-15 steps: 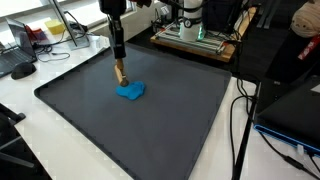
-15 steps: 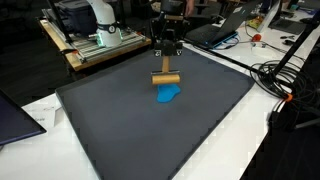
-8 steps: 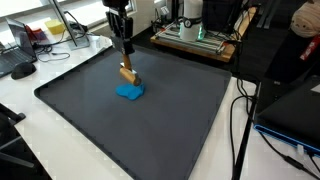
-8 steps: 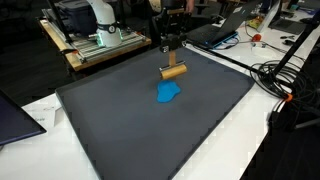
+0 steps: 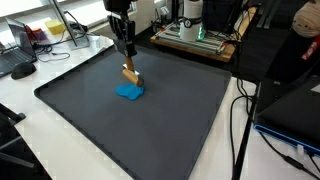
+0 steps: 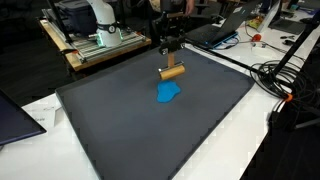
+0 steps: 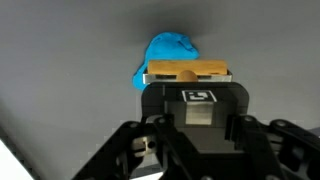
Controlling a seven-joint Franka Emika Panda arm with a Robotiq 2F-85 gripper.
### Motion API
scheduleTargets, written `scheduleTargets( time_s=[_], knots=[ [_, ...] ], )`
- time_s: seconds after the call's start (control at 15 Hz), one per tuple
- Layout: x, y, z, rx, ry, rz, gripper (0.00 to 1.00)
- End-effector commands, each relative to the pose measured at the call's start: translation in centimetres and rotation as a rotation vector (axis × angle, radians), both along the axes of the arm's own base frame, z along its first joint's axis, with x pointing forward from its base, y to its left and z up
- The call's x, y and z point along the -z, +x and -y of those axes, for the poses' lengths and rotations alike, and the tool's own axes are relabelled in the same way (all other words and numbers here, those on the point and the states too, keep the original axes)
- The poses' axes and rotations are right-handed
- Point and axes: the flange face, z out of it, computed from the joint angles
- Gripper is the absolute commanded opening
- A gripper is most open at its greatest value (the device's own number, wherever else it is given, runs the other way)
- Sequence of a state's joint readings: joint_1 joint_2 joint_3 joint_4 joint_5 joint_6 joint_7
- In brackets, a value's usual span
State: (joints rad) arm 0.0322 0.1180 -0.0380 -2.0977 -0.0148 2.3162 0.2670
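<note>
Blue lump [image 6: 169, 93], one, flat on dark mat [image 6: 110, 130]. Just above, apart from it: one wooden block [image 6: 173, 72] [image 6: 172, 62], long axis near level, running roughly 9 to 3 o'clock. Pinched from above by one gripper, fingers closed on its upright handle.

My worktop, a white table [image 5: 60, 140] under a dark grey mat [image 5: 150, 140], sits in a cluttered lab: a wooden stand [image 5: 195, 42] beyond its far edge, black cables [image 6: 285, 85] trailing off one side, a computer mouse [image 5: 22, 69] near a corner.
</note>
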Motion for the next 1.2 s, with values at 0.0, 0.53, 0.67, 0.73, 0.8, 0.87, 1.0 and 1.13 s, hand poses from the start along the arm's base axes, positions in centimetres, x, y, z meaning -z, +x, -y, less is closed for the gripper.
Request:
scheduleTargets(
  time_s=[0.0,0.53,0.67,0.73,0.8,0.87,1.0,1.13],
  knots=[
    [1.1,1.0,0.1,0.001,-0.021,-0.022,0.23],
    [4.7,2.8,0.2,0.011,-0.087,-0.079,0.23],
    [6.1,3.4,-0.2,-0.009,-0.071,-0.113,0.23],
    [6.9,3.7,-0.5,-0.02,-0.054,-0.136,0.23],
    [7.2,4.1,-0.7,-0.032,-0.04,-0.146,0.23],
    [7.6,4.4,-0.7,-0.04,-0.029,-0.163,0.23],
    [8.1,4.7,-0.8,-0.065,0.001,-0.202,0.23],
    [8.4,4.9,-0.7,-0.082,0.03,-0.236,0.23]
  ],
)
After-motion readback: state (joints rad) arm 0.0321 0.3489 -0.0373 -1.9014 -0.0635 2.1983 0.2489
